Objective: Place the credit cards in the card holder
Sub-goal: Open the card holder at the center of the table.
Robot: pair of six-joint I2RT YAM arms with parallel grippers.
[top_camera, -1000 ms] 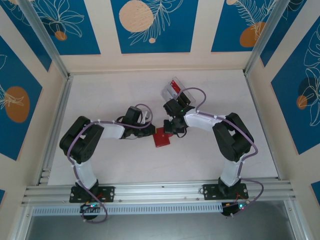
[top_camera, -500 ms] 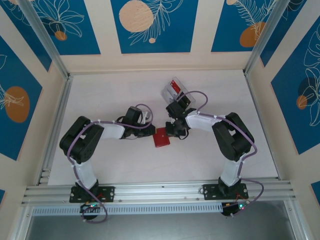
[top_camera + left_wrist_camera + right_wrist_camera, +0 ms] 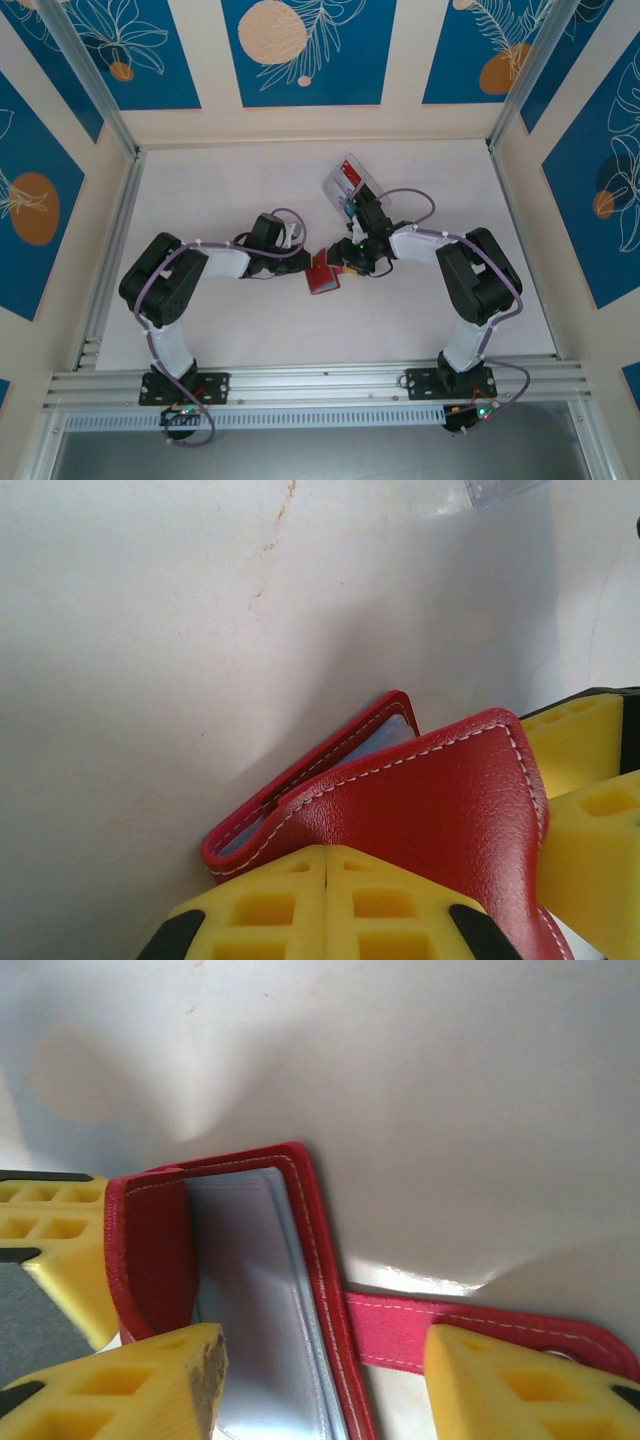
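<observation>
- The left gripper (image 3: 326,865), its fingers together, appears to be pinching one cover of the card holder (image 3: 420,800) and propping it half open on the table (image 3: 150,630) between the two arms. The bite looks shallow, right at the leather's edge, so the cover is risking slipping out and folding flat over the pockets.
- The right gripper (image 3: 320,1385) is hovering just beyond, jaws apart and holding nothing, straddling the holder's other edge and the snap tab (image 3: 450,1325). Any sideways drift is likely to snag that tab or nudge the stitched rim, dragging the holder against the left grip.
- The grey inner pocket (image 3: 250,1290) is gaping only narrowly; a card arriving tilted is liable to jam on its lip.
- The credit cards (image 3: 348,178) are lying farthest away in the clear tray (image 3: 330,190), well apart from the holder. Being thin and stacked, they are risking coming up two at once or skidding from the fingers.
</observation>
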